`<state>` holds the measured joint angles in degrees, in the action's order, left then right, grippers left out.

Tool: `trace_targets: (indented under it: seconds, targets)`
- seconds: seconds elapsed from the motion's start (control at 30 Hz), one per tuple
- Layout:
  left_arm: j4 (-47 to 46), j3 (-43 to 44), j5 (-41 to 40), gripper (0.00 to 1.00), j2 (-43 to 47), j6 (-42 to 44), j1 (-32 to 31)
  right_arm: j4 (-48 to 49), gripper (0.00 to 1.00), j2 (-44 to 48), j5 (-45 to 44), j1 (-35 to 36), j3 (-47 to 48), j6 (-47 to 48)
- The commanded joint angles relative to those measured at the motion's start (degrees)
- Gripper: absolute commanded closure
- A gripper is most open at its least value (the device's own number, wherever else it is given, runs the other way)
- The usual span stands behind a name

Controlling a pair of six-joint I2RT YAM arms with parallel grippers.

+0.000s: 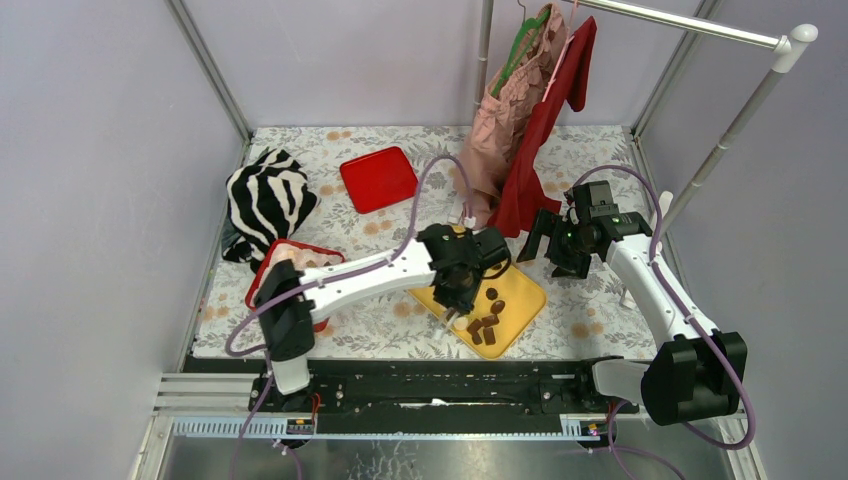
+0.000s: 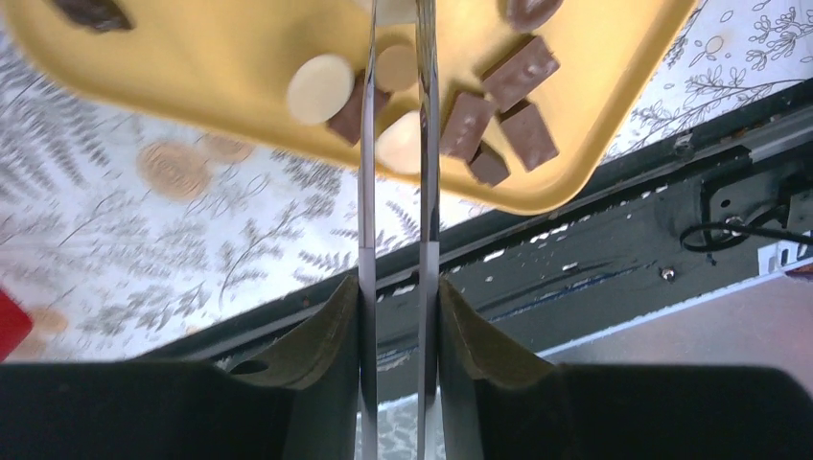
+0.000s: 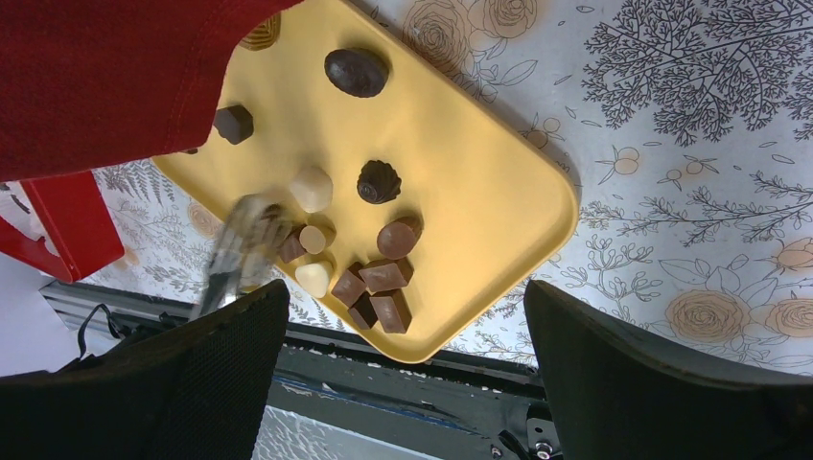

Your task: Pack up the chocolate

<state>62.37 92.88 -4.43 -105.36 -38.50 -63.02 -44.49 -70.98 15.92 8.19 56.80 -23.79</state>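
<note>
Chocolate [image 1: 488, 322] bites, brown to cream, unpacked

Floral-patterned tablecloth [image 1: 585, 318] bears a yellow rectangular plastic tray [image 1: 522, 292] at its 5 o'clock. At the tray's 2 o'clock hovers the right gripper [image 1: 548, 250], jaws wide. The left gripper [image 2: 398, 292] clamps thin metal tongs [image 2: 428, 192], blades narrow, flanking a tan round chocolate on the tray.

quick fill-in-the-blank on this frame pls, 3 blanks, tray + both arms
1. The tray on the table is ___.
2. The left tool grips thin metal tongs, their tips down among the ___.
3. The right tool hangs above the tray with its jaws ___ and nothing between them.
Missing words: yellow; chocolates; open.
</note>
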Motion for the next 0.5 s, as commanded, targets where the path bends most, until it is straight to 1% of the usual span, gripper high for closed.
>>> trace_targets:
  seconds: [0.0,0.13,0.17,0.3,0.4,0.47]
  targets:
    - [9.31,-1.90,-5.23,1.00,10.13,-6.89,3.51,-0.50,0.00,-0.02,-0.60,-0.12,1.11,0.17]
    - [14.83,-10.38,-7.54,1.00,21.85,-15.38,12.54,-0.73,0.00,-0.27,-0.55,-0.20,1.09,0.12]
    - [16.23,-12.24,-8.05,1.00,26.24,-16.89,15.24,-0.92,0.00,-0.40,-0.40,-0.20,1.23,0.12]
    - [20.55,-17.33,-8.09,1.00,36.40,-20.45,26.84,-1.44,0.00,-1.10,-0.21,-0.14,2.52,0.40]
    - [21.13,-21.35,-5.80,1.00,40.92,-22.61,30.75,-1.23,0.00,-2.36,-0.08,-0.12,3.20,0.53]
    - [21.14,-23.98,-4.53,1.00,42.44,-24.93,31.62,-0.77,0.00,-3.07,0.58,-0.11,3.52,0.57]
